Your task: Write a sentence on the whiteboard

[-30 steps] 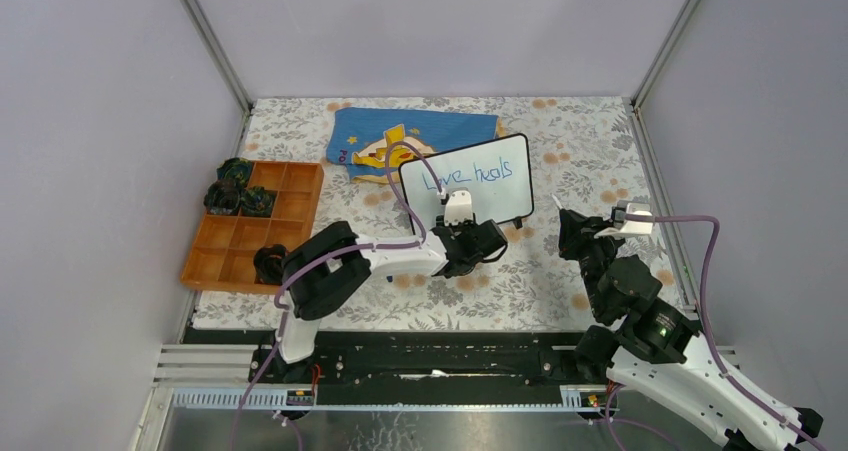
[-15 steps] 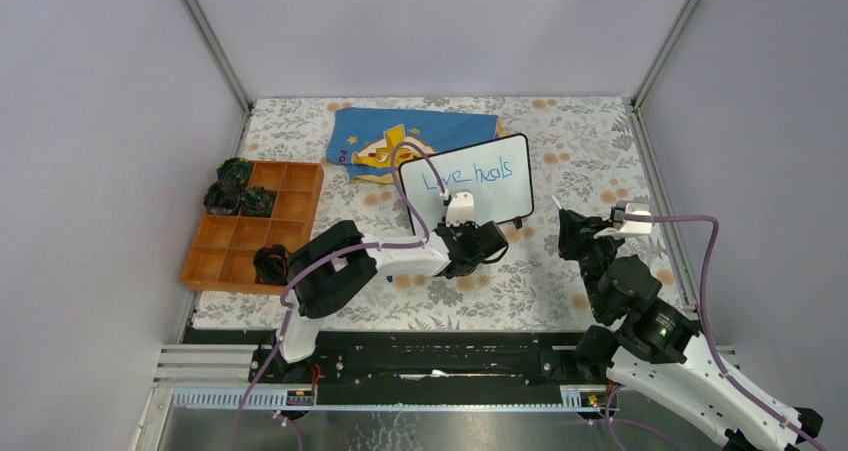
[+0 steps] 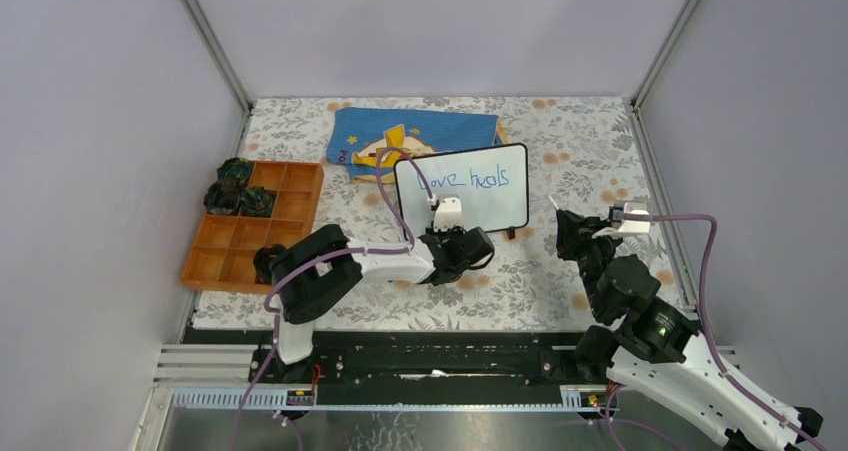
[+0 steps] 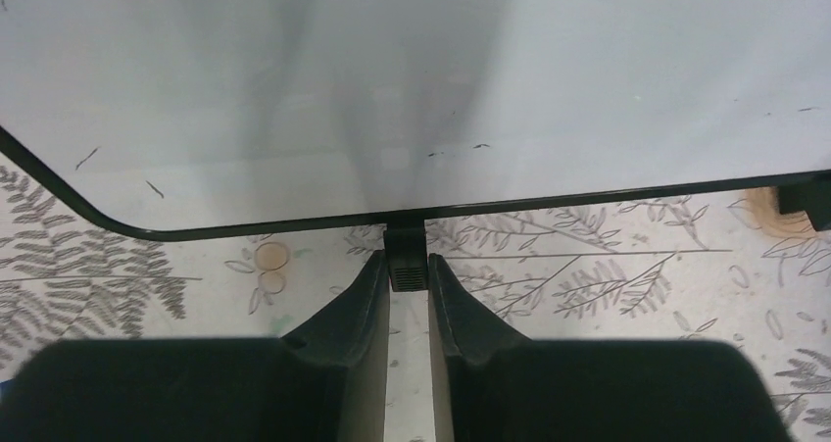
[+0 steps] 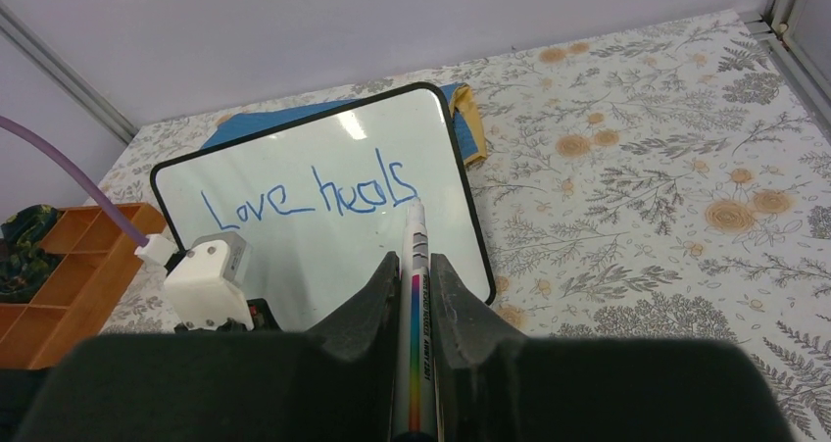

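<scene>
Your stock: whiteboard [image 3: 478, 203] bearing the sentence [image 3: 470, 179] "Love heals", its black foot [image 4: 406, 256] clamped in your left hand [image 4: 407, 277]; marker [image 5: 415, 228] gripped in your right hand [image 5: 414, 264], on floral surface [image 3: 600, 141].

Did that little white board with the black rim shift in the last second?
Yes. The small black-rimmed whiteboard swung level: its left end moved toward the blue cloth, its right end came away from it.
</scene>
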`<state>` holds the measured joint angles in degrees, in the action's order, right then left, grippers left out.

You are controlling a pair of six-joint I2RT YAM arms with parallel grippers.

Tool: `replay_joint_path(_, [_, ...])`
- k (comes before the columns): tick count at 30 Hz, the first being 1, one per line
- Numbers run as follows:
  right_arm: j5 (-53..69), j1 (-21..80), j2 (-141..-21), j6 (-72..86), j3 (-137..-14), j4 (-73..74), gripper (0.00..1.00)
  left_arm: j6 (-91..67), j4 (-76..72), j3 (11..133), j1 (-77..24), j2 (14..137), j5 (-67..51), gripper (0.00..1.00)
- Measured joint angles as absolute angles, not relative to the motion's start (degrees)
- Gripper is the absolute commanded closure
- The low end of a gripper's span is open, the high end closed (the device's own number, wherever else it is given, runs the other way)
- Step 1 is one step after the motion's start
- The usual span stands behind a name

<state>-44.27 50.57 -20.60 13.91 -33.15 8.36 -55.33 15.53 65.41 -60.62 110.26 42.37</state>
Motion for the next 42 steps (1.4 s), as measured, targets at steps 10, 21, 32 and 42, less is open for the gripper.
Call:
replay_joint_path(10, [-43.9, 50.57, -20.64, 14.44, -33.15, 8.4, 1.0, -52.73, 14.2, 59.44, -60.75, 105.01, 41.06, 0.4])
replay_joint_path(21, [-42.39, 50.57, -21.65, 14.87, -32.95, 8.34, 1.0, -50.33, 14.87, 51.05, -62.43, 85.54, 38.44, 0.21])
replay_joint_path(32, [-34.39, 50.57, -25.21, 16.36, -30.11, 6.13, 1.0, -39.66, 5.3, 39.35, -34.06, 60.95, 12.14, 0.17])
replay_joint_path(42, [-30.35, 50.57, -27.31, 17.74, -30.06, 3.57, 1.0, -44.01, 0.43, 36.1, -19.81, 61.91, 2.24, 0.54])
